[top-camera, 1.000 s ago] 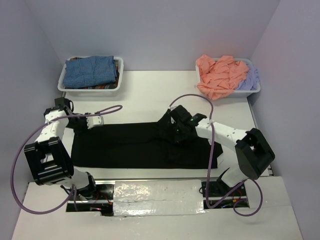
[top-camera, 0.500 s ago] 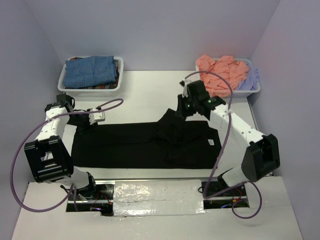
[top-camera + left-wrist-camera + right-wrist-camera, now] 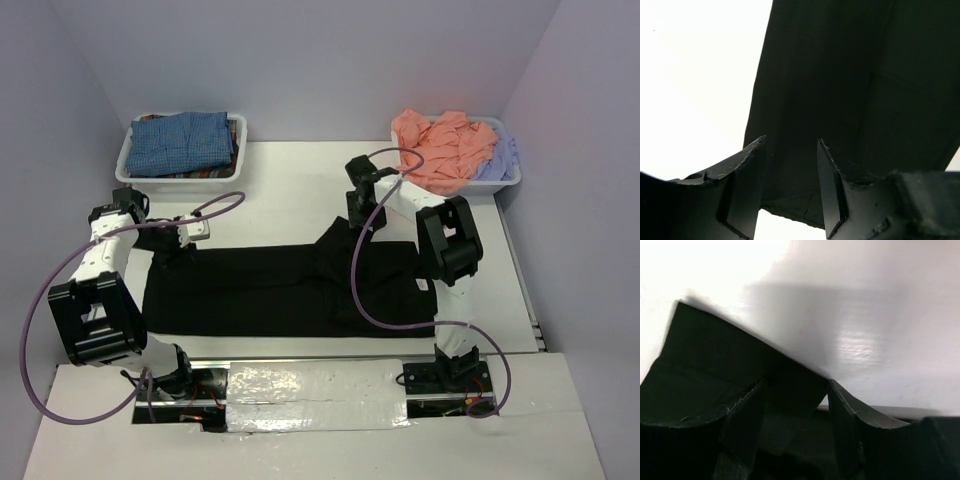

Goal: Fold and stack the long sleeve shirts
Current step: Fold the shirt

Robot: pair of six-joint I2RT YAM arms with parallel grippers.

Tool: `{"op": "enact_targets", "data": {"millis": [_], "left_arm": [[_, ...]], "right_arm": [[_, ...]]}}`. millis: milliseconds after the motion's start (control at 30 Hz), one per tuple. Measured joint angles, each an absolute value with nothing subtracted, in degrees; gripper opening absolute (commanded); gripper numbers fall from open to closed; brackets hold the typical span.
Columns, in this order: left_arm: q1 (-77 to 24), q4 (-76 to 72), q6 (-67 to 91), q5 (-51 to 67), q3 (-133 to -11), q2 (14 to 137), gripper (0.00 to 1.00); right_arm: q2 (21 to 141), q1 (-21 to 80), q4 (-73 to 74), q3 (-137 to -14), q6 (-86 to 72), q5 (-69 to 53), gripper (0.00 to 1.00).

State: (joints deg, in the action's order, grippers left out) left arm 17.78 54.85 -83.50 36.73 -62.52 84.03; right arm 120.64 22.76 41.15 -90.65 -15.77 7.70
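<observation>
The large black shirt (image 3: pixel 270 290) lies spread flat across the middle of the table, with a raised peak at its far edge. My left gripper (image 3: pixel 162 248) is at the shirt's far-left corner; in the left wrist view (image 3: pixel 790 142) its jaws stand apart over the black cloth (image 3: pixel 840 75) and its hem. My right gripper (image 3: pixel 361 222) is at the far edge beside the peak; in the right wrist view (image 3: pixel 796 382) its jaws stand apart with a corner of the black cloth (image 3: pixel 715 355) between them. Neither gripper is closed on the cloth.
A white bin (image 3: pixel 125 165) at the far left holds the folded blue-checked shirt (image 3: pixel 185 140). A white bin (image 3: pixel 510 183) at the far right holds the crumpled salmon-pink shirt (image 3: pixel 440 150) and the lavender one (image 3: pixel 500 160). Purple cables loop over both arms.
My right gripper has moved from the middle of the black shirt to its far edge, its arm swinging toward the right bin. The left gripper has barely moved.
</observation>
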Motion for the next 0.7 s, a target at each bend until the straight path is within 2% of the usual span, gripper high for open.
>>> {"op": "enact_targets", "data": {"millis": [333,400,433,467,533,567,633,700], "left_arm": [[17.78,55.22,-82.3,37.41,-62.48,84.03,0.57],[17.78,55.22,-82.21,37.41,-62.48,84.03,0.57],[17.78,55.2,-82.21,37.43,-62.48,84.03,0.57],[17.78,55.18,-82.21,37.43,-62.48,84.03,0.57],[17.78,55.09,-82.17,37.43,-62.48,84.03,0.57],[17.78,55.02,-82.17,37.41,-62.48,84.03,0.57],[17.78,55.02,-82.19,37.41,-62.48,84.03,0.57],[17.78,55.05,-82.21,37.39,-62.48,84.03,0.56]], "right_arm": [[120.73,22.55,40.29,-89.89,-18.48,9.56,0.61],[120.64,22.74,40.21,-89.78,-18.83,9.91,0.59],[120.64,22.87,40.18,-89.78,-18.85,10.09,0.55],[120.64,23.09,40.12,-89.78,-18.96,10.15,0.41],[120.66,23.59,39.86,-89.76,-19.09,9.32,0.26],[120.66,23.81,39.62,-89.56,-19.31,8.67,0.14],[120.64,24.18,38.89,-89.38,-19.4,7.51,0.02],[120.49,24.23,38.61,-89.21,-19.2,6.83,0.0]]}}
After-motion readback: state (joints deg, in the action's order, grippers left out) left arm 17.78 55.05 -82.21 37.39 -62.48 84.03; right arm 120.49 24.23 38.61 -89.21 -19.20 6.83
